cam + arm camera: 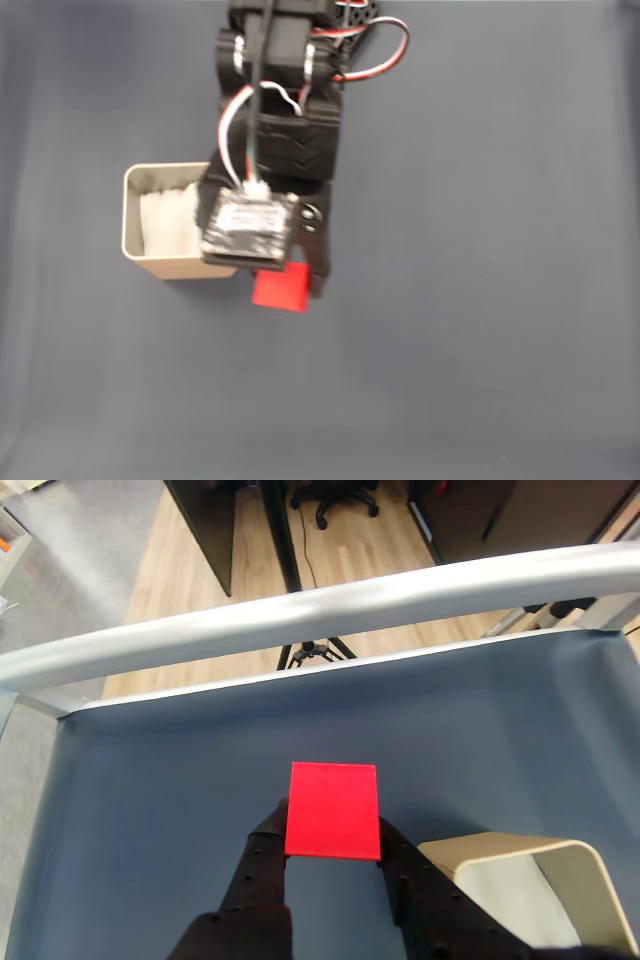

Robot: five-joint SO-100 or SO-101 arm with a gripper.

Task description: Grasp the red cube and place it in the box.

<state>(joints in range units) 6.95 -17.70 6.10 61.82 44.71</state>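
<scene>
The red cube is clamped between my black gripper's fingers, raised above the dark blue table. My gripper is shut on the cube. In the fixed view the cube hangs just right of the box's near right corner. The box is tan with a pale grey rim and white paper inside; its right part is hidden under my wrist camera board. In the wrist view the box sits at the lower right, next to my right finger.
A dark blue mat covers the table around the arm. In the wrist view a pale grey rail borders the table's far edge, with wooden floor and an office chair base beyond.
</scene>
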